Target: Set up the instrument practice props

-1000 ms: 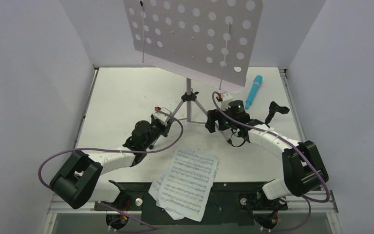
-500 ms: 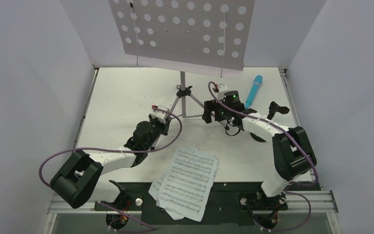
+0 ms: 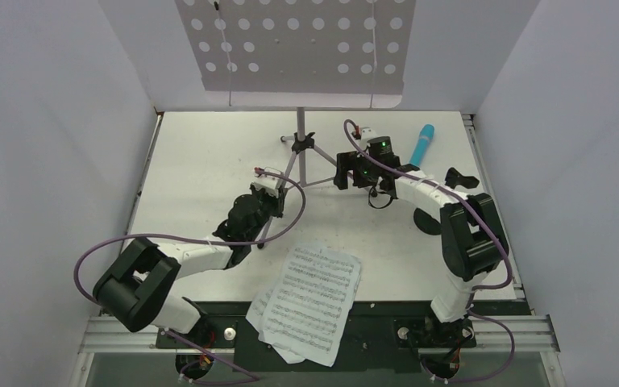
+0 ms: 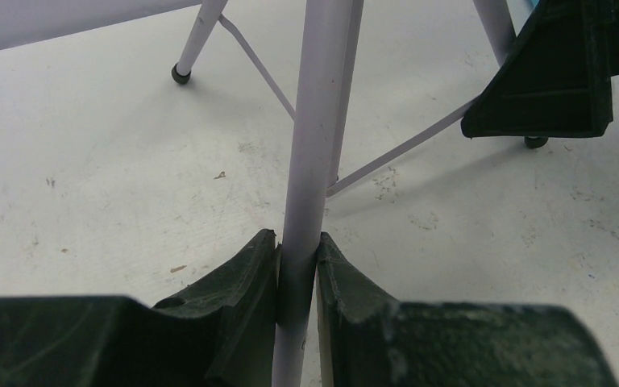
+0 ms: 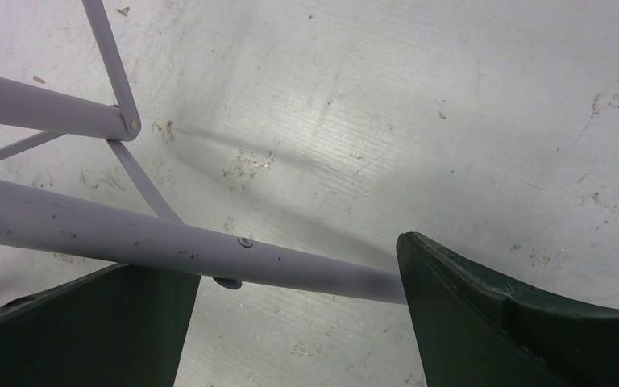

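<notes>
The lilac music stand (image 3: 298, 48) stands at the back of the table, its perforated desk facing me. My left gripper (image 3: 269, 193) is shut on the stand's front-left tripod leg (image 4: 310, 161). My right gripper (image 3: 345, 173) is open, its jaws wide apart astride the right leg (image 5: 209, 242). The white sheet-music pages (image 3: 310, 298) lie at the near edge. The turquoise microphone (image 3: 423, 143) lies at the back right. The black mic stand's clip (image 3: 461, 179) and round base (image 3: 427, 222) show behind my right arm, partly hidden.
White walls enclose the table on the left, back and right. The right gripper's finger also shows in the left wrist view (image 4: 548, 72), close to the tripod legs. A black strip (image 3: 371, 318) runs along the near edge under the pages.
The music stand has moved toward the back wall and its desk now sits straighter. My right gripper has moved back with the tripod legs. The pages, microphone and mic stand have not moved.
</notes>
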Controlling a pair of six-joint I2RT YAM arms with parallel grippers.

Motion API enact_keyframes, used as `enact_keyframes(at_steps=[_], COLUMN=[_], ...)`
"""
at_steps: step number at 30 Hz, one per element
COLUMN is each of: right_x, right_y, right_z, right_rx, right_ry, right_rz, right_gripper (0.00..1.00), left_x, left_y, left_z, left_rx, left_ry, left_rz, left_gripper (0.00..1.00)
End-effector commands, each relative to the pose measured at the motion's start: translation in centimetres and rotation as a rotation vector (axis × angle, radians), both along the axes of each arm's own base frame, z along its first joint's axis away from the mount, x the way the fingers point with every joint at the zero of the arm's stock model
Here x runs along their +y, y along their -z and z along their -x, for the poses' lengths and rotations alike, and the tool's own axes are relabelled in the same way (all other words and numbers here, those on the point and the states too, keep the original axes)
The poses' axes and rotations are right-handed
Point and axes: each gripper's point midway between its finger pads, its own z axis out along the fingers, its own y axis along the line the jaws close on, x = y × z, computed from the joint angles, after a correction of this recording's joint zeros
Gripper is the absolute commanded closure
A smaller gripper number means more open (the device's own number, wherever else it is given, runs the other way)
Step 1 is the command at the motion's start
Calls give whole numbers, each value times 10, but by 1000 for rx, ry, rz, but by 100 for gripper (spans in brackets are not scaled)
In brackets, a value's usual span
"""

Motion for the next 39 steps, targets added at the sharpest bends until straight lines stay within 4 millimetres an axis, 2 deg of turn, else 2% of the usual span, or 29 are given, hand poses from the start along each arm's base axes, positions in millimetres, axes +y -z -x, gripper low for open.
enact_keyframes(at_steps=[1,11,16,21,23,28,30,35,38,39], right_x=[-28,-33,-41,-40,-40,-43,-46,-59,-65,-68], right_y=[-12,-10,-11,-16,-22,-53,-64,-82,-85,-79], right_z=[-39,-59,-62,-58,-55,-42,-33,-4,18,28], right_rx=[-65,-50,-66,-68,-82,-145,-175,-231,-251,-241], right_ry=[142,184,226,212,210,205,205,227,236,239], right_rz=[50,70,96,91,81,55,44,20,-7,-8], right_gripper=[9,8,8,6,5,1,0,6,8,10], left_x=[-14,-21,-22,-27,-29,-30,-26,-15,-8,-6], left_y=[-20,-15,-16,-25,-33,-57,-68,-93,-104,-105], left_z=[-9,-19,-20,-19,-18,-14,-13,-3,5,8], left_rx=[-18,-4,-7,-30,-48,-105,-136,-209,-237,-241], left_ry=[-5,-12,-8,21,35,59,49,35,35,36], left_rz=[94,85,75,83,90,119,138,181,197,197], left_gripper=[100,100,100,99,89,46,33,13,3,3])
